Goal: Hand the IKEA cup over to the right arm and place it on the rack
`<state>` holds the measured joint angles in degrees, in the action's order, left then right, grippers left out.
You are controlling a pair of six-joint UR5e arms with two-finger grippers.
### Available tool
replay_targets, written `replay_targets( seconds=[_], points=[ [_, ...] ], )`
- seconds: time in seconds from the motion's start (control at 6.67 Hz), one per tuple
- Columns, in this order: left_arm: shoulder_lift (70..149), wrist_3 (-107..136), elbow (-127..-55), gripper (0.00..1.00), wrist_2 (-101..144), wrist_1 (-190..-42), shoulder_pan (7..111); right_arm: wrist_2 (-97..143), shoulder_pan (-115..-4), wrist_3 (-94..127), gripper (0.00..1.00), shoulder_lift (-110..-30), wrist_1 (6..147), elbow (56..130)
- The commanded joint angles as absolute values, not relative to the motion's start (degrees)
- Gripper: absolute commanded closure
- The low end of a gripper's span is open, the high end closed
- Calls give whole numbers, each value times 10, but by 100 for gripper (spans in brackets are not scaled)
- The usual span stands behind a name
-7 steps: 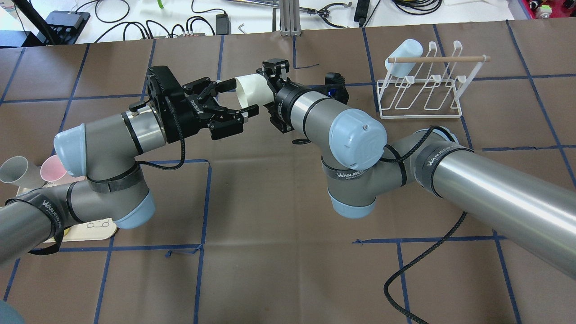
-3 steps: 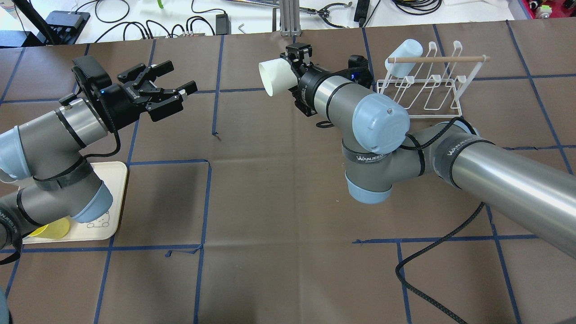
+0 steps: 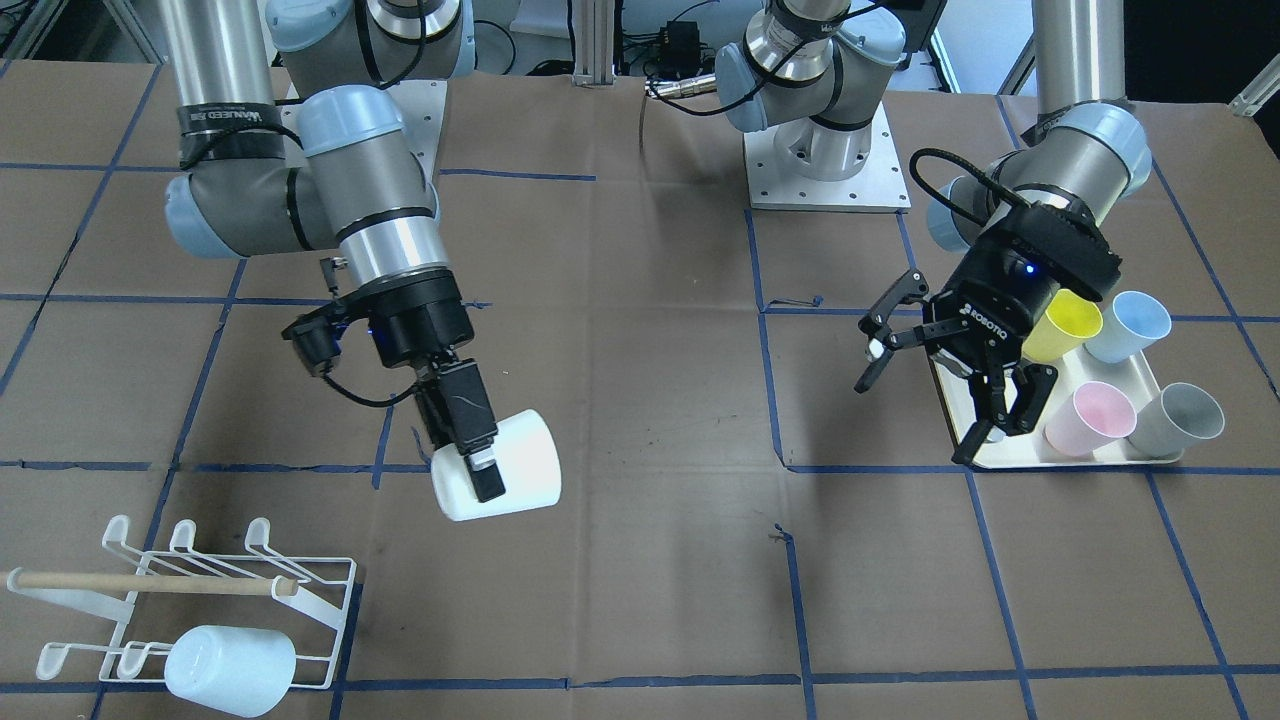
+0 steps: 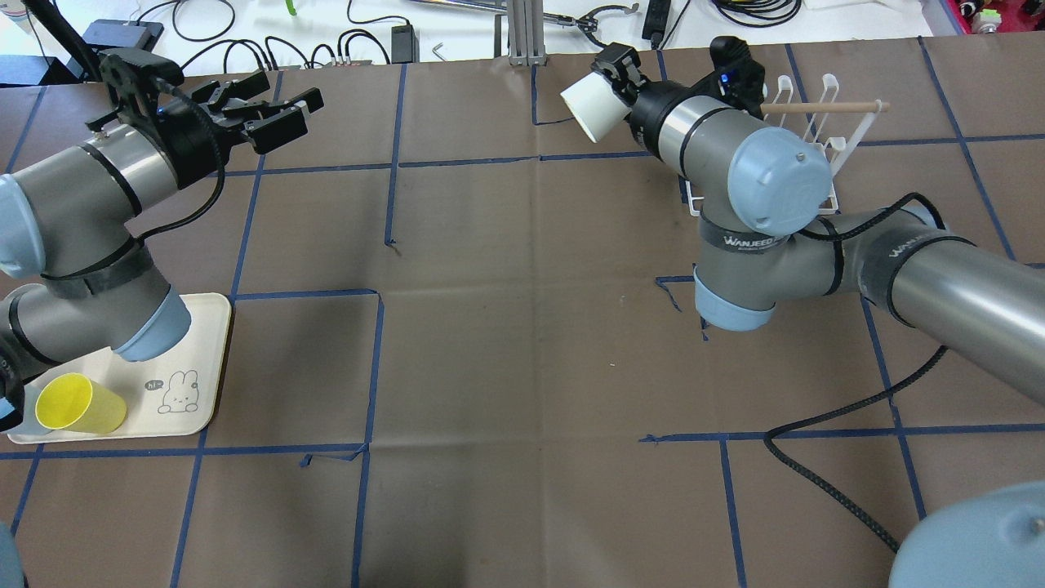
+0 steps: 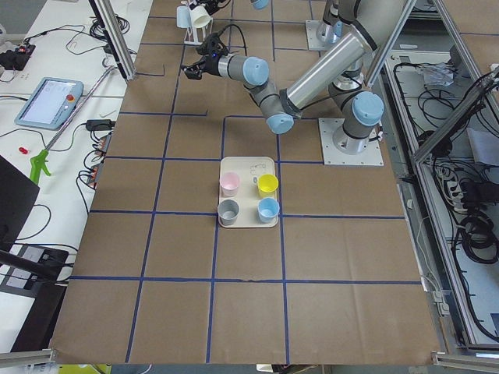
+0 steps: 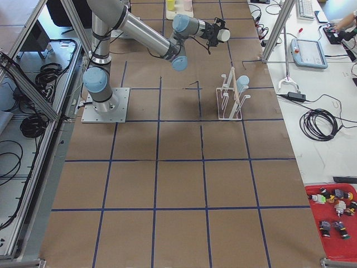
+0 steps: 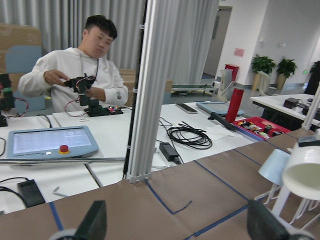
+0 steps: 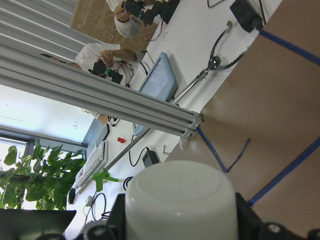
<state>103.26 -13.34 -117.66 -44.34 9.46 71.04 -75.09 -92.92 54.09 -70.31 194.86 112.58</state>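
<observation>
My right gripper [image 4: 611,88] is shut on a white cup [image 4: 588,110] and holds it on its side in the air, its mouth pointing away from the rack. The cup [image 3: 520,470] and the right gripper [image 3: 488,478] also show in the front view, and the cup's base [image 8: 180,205] fills the right wrist view. The white wire rack [image 3: 310,610] with its wooden dowel [image 4: 824,106] stands just beyond, partly behind the right arm. My left gripper [image 4: 277,110] is open and empty, far off at the left, above the tray's edge in the front view [image 3: 920,415].
A pale blue cup [image 3: 230,668] sits on the rack's end prong. A cream tray [image 3: 1010,455] holds yellow [image 3: 1070,325], blue [image 3: 1130,325], pink [image 3: 1090,418] and grey [image 3: 1180,420] cups. A black cable [image 4: 824,482] trails across the table from the right arm.
My left gripper, open, has drawn back to the left, away from the cup. My right gripper has carried the white cup to the right and farther back, close to the rack.
</observation>
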Motion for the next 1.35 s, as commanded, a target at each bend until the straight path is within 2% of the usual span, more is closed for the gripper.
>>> replay_targets(
  seconds=[0.0,0.3,0.45,0.9,1.2],
  points=[
    [1017,-114,-1069,1,-644,-117,792,-748,-870,300,84,-703,1949,1101],
    [985,-97,-973,0,-754,-406,826,-744,-810,122,84,-675,1949,1049],
    [964,-64,-956,0,-768,-530,827,-723,-786,60,84,-647,1949,1019],
    [886,-25,-953,0,-882,-817,838,-663,-714,-55,84,-577,1963,942],
    [847,-18,-957,0,-884,-893,838,-660,-700,-104,84,-559,1965,941]
  ],
)
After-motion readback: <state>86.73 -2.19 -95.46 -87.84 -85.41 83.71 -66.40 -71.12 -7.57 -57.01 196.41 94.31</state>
